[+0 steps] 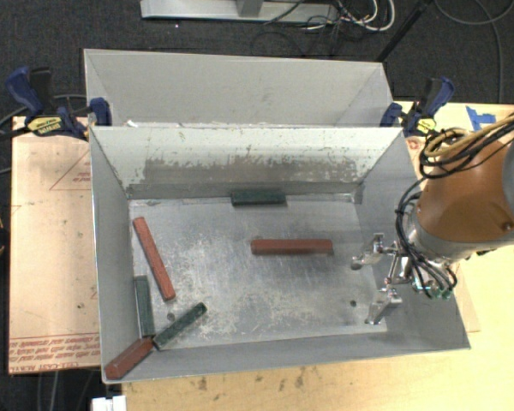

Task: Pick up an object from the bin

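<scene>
Wrist cover [463, 208]: orange-brown, above the right wall of the bin [240, 101].
Gripper [370, 288]: fingers spread, empty, low over bare floor near the right wall.
Red-brown bar [291, 247]: nearest, flat mid-floor, apart from walls; likely leaves finger room.
Left bars [153, 258]: bunched near the wall.

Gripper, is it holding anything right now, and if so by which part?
Nothing is held. The gripper is open over bare floor of the bin by its right wall, apart from the reddish-brown bar.
</scene>
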{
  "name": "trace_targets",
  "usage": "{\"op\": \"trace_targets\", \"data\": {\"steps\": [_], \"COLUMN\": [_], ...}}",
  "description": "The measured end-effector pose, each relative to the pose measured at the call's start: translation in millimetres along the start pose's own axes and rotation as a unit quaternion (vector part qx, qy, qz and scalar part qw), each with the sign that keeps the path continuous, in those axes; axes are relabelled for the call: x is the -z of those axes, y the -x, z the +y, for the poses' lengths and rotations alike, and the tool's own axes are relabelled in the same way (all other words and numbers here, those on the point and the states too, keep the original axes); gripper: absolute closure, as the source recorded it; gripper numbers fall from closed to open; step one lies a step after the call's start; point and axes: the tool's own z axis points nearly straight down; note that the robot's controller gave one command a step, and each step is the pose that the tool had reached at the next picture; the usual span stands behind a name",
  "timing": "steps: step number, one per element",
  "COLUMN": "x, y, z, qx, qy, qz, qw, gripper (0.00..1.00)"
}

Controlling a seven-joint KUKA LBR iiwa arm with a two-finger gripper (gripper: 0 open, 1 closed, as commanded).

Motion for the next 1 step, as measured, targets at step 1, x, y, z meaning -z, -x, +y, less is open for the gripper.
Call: {"op": "trace_targets", "data": {"steps": [1], "x": [2.7], "y": [1.2], "z": [0.1], "qx": [0.001], "qy": [0.000], "qz": [-0.0024], "qw": [1.0000], "gripper": [0.00]}}
